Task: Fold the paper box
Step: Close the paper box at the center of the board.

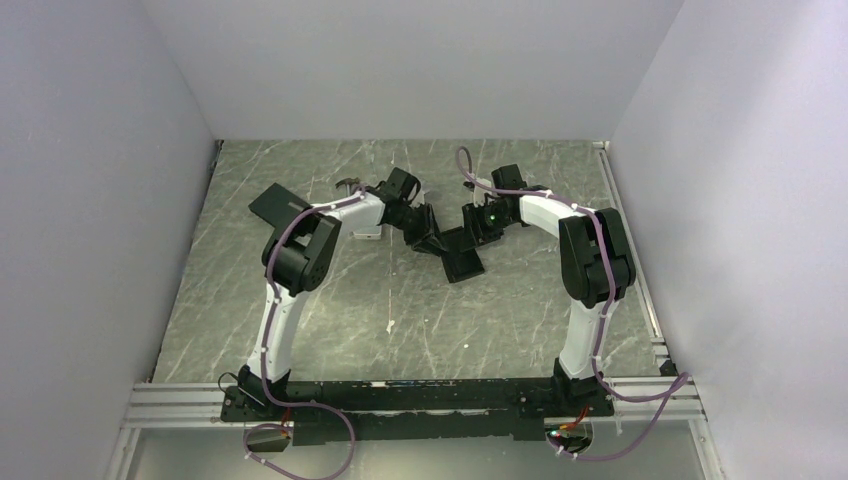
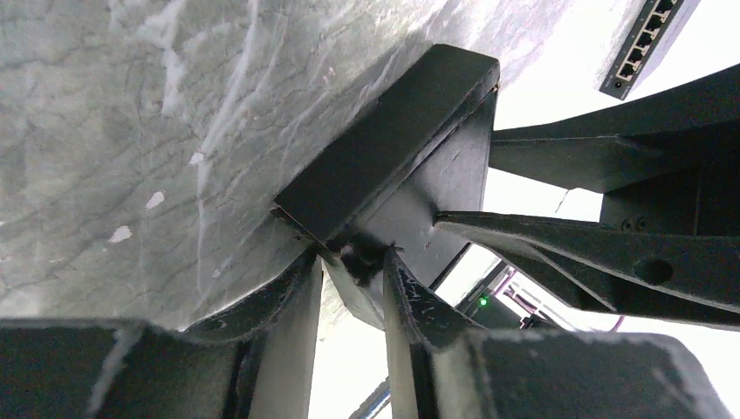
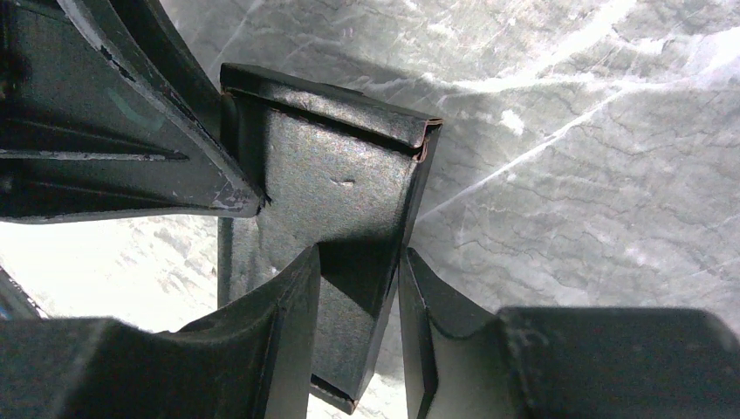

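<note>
Right wrist view shows my right pincer (image 3: 358, 262) pinching a wall of the paper box (image 3: 336, 175), which runs ahead-left to my left pincer (image 2: 349, 260), pinching its corner.

Matte, lightly scuffed cardboard paper box (image 1: 462, 262)

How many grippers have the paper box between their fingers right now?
2. The left gripper is closed on one corner of the paper box. The right gripper is closed on a folded wall at the opposite side. Both are mid-table.
</note>
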Controlling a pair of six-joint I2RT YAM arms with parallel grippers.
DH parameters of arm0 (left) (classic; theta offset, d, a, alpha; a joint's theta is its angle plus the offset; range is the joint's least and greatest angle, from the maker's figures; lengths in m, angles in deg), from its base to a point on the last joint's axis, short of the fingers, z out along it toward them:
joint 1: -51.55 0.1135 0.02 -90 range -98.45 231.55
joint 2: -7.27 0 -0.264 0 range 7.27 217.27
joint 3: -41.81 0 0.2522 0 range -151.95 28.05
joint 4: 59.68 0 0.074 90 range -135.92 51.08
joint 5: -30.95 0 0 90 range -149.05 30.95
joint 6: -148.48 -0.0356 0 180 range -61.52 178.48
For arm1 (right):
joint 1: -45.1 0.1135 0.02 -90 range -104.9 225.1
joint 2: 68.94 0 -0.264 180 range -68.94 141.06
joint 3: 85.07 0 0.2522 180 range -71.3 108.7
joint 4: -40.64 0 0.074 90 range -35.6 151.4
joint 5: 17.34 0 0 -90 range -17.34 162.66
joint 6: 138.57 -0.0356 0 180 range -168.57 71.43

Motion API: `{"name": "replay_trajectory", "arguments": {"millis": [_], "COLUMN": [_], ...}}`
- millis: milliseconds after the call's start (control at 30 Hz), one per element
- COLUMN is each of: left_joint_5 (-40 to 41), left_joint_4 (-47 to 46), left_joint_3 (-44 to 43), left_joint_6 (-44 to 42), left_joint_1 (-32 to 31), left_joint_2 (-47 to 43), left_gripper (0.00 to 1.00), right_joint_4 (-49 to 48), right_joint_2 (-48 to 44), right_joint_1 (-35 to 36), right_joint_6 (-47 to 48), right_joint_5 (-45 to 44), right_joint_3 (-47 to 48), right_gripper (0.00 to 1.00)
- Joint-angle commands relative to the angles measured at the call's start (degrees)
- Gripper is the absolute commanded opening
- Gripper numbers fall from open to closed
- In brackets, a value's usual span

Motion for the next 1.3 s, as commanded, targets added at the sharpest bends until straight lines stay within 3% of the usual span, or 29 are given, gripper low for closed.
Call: {"name": "replay_trajectory", "arguments": {"millis": [0, 267, 600, 933, 1267], "left_joint_5": [-2.9, -5.0, -5.6, -4.4, -3.6], "left_joint_4": [-3.7, -8.1, -11.4, -11.2, -9.1], "left_joint_3": [1.6, 5.3, 8.6, 10.6, 10.3], "left_joint_6": [2.2, 3.9, 5.9, 4.7, 3.2], "left_joint_1": [-0.8, -0.3, 1.1, 2.5, 2.8], "left_joint_2": [-3.7, -6.2, -7.1, -7.1, -7.2], "left_gripper": [0.34, 0.45, 0.49, 0.49, 0.49], "right_joint_4": [2.1, 2.1, 2.1, 1.7, 0.8], "right_joint_2": [1.1, 1.2, 0.6, -2.3, -5.0], "right_joint_1": [1.5, 1.5, 1.4, 0.3, -1.2], "right_joint_6": [1.3, 1.3, 1.4, 1.2, 1.0], "right_joint_5": [-0.7, -0.7, -0.5, 1.9, 5.0], "right_joint_3": [-1.0, -1.0, -0.8, -1.0, -1.8], "right_gripper": [0.35, 0.36, 0.41, 0.6, 0.69]}}
